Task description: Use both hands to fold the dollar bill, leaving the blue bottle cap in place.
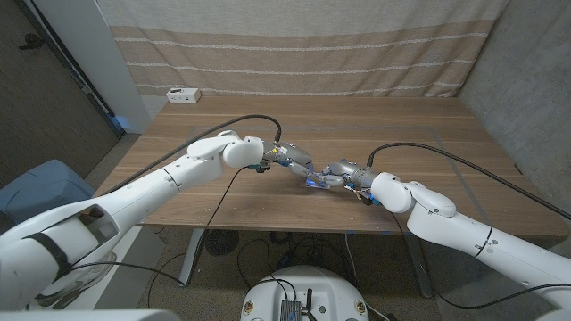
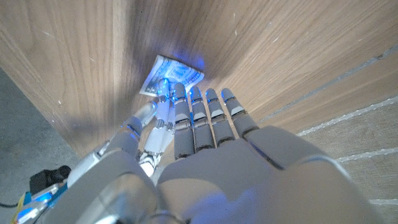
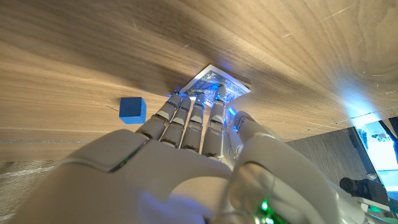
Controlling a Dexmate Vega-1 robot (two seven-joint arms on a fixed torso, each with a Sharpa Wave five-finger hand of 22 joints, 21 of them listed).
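Observation:
The dollar bill (image 1: 314, 184) lies near the table's front middle, showing as a small pale rectangle lit blue. My left hand (image 1: 294, 162) reaches in from the left with straight fingers (image 2: 198, 106) whose tips sit on the bill (image 2: 169, 76). From the right, my right hand (image 1: 344, 173) comes in to meet it, its fingertips (image 3: 194, 107) on the bill's near edge (image 3: 219, 81). A small blue block (image 3: 132, 109) stands on the wood beside the bill; in the head view the blue piece (image 1: 260, 168) sits behind my right hand. Neither hand plainly grips the bill.
A white power strip (image 1: 184, 94) lies at the table's (image 1: 419, 134) far left corner. A striped curtain hangs behind the table. The front edge runs just below both hands. A blue chair (image 1: 40, 183) stands off the left side.

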